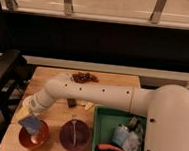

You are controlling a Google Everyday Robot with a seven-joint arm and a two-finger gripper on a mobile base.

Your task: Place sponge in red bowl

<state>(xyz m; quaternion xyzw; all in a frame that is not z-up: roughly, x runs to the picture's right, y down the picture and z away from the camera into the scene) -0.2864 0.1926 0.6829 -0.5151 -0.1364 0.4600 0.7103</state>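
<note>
sponge (30,122) under end effector (30,115) over red bowl (40,137)

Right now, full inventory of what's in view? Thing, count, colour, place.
sponge: 1, light blue, over the rim of the red bowl, at the gripper.
red bowl: 1, orange-red, front left of the table.
purple bowl: 1, dark purple, right of the red bowl.
green bin: 1, green, front right of the table, holding a pile of bluish-grey items and an orange tool.
dark cluster: 1, reddish-brown, back edge of the table.
small dark object: 1, black, mid-table behind the purple bowl.
table: 1, light wood.
arm: 1, white, reaching left across the table.
gripper: 1, above the red bowl, at the sponge.
</note>
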